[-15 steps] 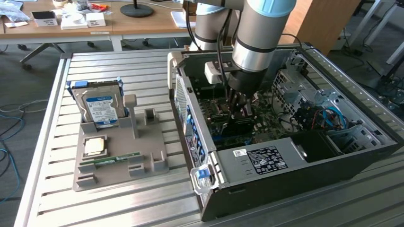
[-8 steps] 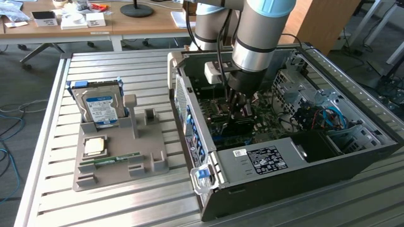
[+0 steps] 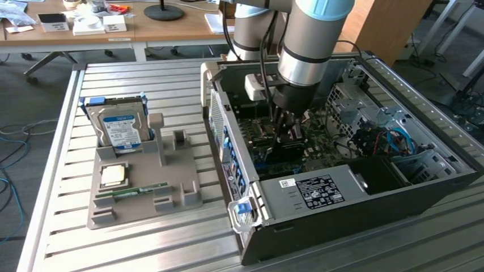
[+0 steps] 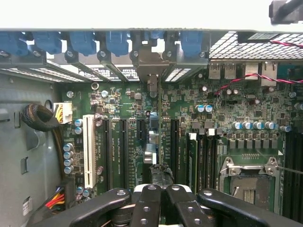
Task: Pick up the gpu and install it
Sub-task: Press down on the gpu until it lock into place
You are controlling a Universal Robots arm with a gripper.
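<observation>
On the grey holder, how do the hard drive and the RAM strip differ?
The hard drive is broad and silver with a blue-white label; the RAM strip narrow and green. The hard drive stands upright; the RAM strip lies low. Both sit in the grey holder.

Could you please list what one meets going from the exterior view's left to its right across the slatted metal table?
Silver hard drive with a blue-white label, standing in the grey plastic parts holder → open black computer case with the gripper lowered inside it → blue cables in the case's far side.
</observation>
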